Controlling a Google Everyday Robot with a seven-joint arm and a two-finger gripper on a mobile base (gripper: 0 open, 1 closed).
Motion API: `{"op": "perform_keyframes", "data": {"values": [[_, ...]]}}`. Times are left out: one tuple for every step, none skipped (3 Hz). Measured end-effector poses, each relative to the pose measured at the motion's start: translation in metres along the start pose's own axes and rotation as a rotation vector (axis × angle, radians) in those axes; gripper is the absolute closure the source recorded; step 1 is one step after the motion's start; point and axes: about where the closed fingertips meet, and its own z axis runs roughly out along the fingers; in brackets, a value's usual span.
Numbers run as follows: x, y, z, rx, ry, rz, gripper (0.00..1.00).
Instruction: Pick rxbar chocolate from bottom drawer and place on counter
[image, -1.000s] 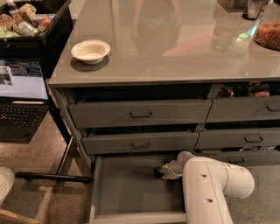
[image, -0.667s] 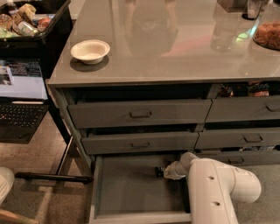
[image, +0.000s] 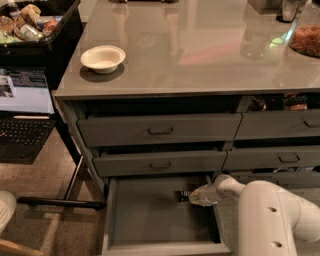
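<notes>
**Grasp Step: Bar in Bottom Drawer**

The gripper (image: 194, 196) is reaching into the bottom drawer (image: 150, 217), meeting the rxbar chocolate (image: 182, 194) near the floor's right edge, toward the back. Whether it is gripping cannot be told. The next move is probably calling for a secure hold, then a lift to the counter (image: 200, 60) surface. Compared with a second ago, the arm is sitting slightly further right and the bar is lying unmoved.

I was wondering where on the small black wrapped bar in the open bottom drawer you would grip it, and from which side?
Probably across its short width, from above right. The small flat black wrapped bar lies flat on the floor of the open dark grey bottom drawer, near its back right corner, so only its edges offer a hold. The gripper sits at its right end.
</notes>
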Motion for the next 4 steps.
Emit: {"op": "perform_keyframes", "data": {"values": [[-0.009,0.004,-0.01,-0.015,-0.019,-0.011,0.81],[-0.011,0.001,0.0,-0.042,-0.023,-0.003,0.58],[-0.009,-0.009,0.016,-0.055,-0.027,0.015,0.34],[-0.004,-0.019,0.034,-0.068,-0.023,0.038,0.11]]}}
